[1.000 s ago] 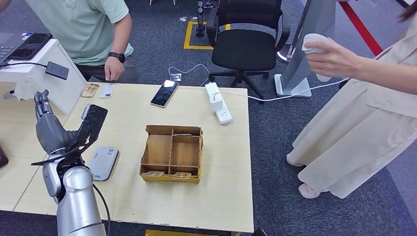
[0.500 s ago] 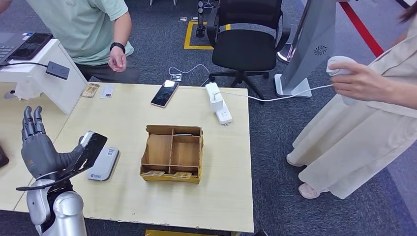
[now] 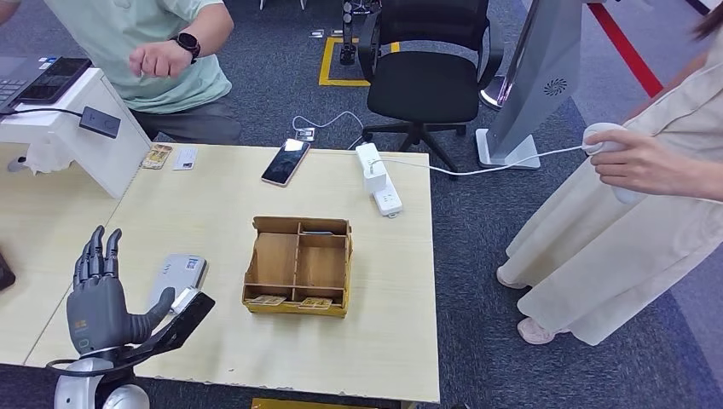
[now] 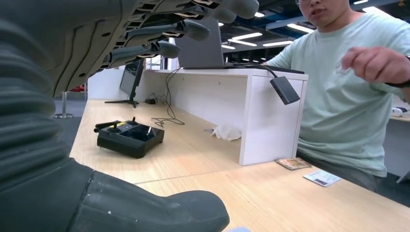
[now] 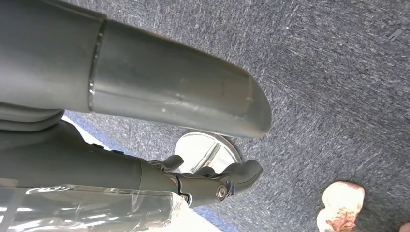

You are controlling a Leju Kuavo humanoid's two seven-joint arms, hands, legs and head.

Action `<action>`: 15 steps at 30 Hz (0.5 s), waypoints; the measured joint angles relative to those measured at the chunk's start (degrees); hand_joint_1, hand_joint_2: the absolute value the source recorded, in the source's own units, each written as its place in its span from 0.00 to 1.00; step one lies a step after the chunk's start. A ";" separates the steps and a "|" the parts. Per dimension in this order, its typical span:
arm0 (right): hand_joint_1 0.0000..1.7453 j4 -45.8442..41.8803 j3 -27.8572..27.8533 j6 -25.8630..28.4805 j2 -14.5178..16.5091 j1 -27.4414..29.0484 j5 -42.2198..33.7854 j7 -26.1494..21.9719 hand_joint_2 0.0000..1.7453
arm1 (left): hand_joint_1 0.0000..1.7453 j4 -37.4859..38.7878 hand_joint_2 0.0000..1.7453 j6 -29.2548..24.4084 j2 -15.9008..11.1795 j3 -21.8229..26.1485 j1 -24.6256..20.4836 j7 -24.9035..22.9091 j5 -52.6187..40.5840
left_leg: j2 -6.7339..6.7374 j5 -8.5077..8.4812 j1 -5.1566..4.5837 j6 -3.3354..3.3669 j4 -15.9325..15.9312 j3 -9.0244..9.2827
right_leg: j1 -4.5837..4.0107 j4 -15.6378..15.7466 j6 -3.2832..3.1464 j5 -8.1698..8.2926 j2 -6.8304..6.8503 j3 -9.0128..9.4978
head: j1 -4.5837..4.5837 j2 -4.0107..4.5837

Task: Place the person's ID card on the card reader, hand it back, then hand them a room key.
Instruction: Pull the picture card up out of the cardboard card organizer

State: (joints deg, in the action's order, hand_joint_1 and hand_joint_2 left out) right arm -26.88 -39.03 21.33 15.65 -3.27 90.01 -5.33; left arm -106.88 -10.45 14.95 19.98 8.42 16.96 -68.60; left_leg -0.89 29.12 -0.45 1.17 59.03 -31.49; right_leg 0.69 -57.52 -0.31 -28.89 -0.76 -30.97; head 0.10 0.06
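Left robot hand point(image 3: 95, 300) spread wide, holding nothing, beside card reader point(image 3: 177, 280) on surface point(image 3: 213, 341); room keys point(image 3: 292, 301) in wooden tray point(image 3: 298, 265): thin, stiff, light, likely slippery—pinch by edges.

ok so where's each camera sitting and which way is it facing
head view: high on the robot, looking down at the table; left hand at bottom left.
left wrist view: behind the left hand, low over the table, facing the seated person.
right wrist view: on the hanging arm, facing the carpet.
Shared: the seated person.
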 joint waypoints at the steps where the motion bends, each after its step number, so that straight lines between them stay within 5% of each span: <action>1: 0.00 0.00 -0.10 0.02 0.02 0.00 0.00 -0.01 0.00 | 0.00 0.00 1.00 0.07 -0.13 -0.22 0.29 0.00 -0.17 | 0.00 0.00 0.00 0.00 0.00 0.00 | 0.00 0.00 0.00 0.00 0.00 0.00 | 0.00 0.00; 15: 0.00 -0.17 -1.10 0.29 0.10 -0.01 0.00 -0.13 0.00 | 0.00 0.86 1.00 -2.62 -2.16 -5.60 4.32 0.23 -7.54 | 0.00 0.00 -0.01 0.01 0.00 0.00 | 0.00 0.00 0.00 0.00 0.00 0.00 | -0.01 -0.01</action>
State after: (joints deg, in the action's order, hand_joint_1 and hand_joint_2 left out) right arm -27.06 -40.13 21.62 15.76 -3.29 90.01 -5.46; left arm -106.02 -13.07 12.79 14.37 12.74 17.19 -76.14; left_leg -0.90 29.12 -0.47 1.17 59.03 -31.50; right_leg 0.69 -57.51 -0.30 -28.89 -0.76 -30.97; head 0.10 0.05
